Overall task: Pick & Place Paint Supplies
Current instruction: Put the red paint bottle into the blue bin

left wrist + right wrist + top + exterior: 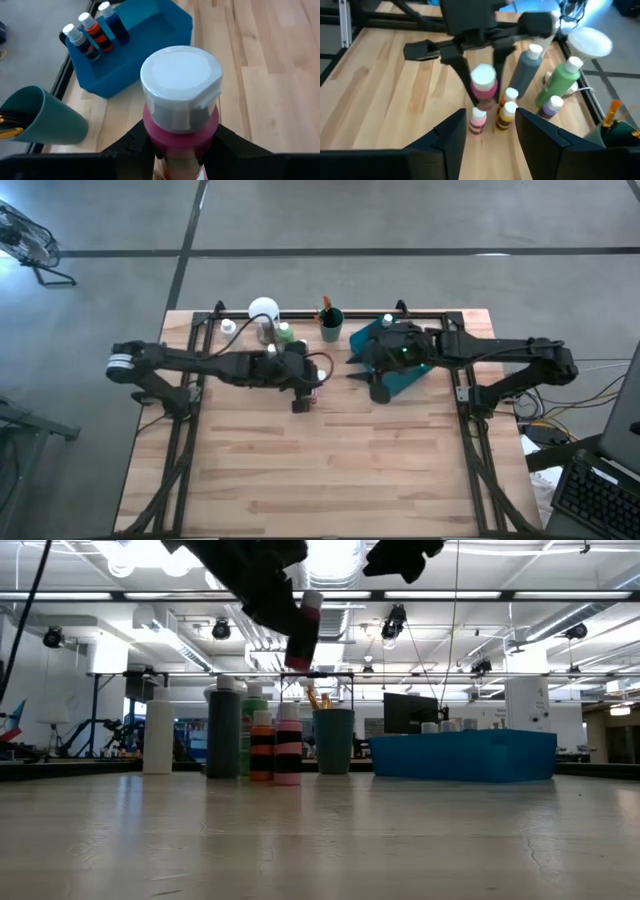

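Gripping a pink paint bottle (181,107) aloft, left end effector (175,150), right end effector (487,132) open.

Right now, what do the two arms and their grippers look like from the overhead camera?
Both arms are black, jointed links on black frames. The left arm has a white band near its shoulder and a thin cable looping by the left gripper. The right arm is all dark, with a green light near the right gripper.

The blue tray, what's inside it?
Inside the blue tray, three white-capped paint bottles stand in one corner: one dark, one red-orange, one blue. The held pink bottle hides only a small part of the tray.
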Robot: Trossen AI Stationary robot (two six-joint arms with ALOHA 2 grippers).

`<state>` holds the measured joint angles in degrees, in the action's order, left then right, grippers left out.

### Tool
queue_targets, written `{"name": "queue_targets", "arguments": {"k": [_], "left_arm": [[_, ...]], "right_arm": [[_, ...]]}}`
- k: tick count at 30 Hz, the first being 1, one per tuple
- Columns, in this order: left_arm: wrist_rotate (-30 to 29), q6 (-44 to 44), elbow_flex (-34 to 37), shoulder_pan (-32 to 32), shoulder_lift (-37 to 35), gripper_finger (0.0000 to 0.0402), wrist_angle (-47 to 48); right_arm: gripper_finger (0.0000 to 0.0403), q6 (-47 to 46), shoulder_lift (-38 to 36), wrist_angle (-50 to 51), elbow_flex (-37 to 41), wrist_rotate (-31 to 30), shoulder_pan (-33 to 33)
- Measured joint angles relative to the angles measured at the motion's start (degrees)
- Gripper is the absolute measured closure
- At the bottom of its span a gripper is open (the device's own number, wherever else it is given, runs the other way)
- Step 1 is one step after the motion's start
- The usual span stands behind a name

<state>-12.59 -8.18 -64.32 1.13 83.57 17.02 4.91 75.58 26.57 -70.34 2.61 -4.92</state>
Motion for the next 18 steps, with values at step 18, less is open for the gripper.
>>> {"name": "queue_targets", "arguments": {"k": [18], "left_arm": [[-0.1,-2.7,-14.5,0.7,6.4,0.0278,16.1]], "right_arm": [[0.0227,3.6,9.7,2.5,-6.9,0.7,1.3]]}}
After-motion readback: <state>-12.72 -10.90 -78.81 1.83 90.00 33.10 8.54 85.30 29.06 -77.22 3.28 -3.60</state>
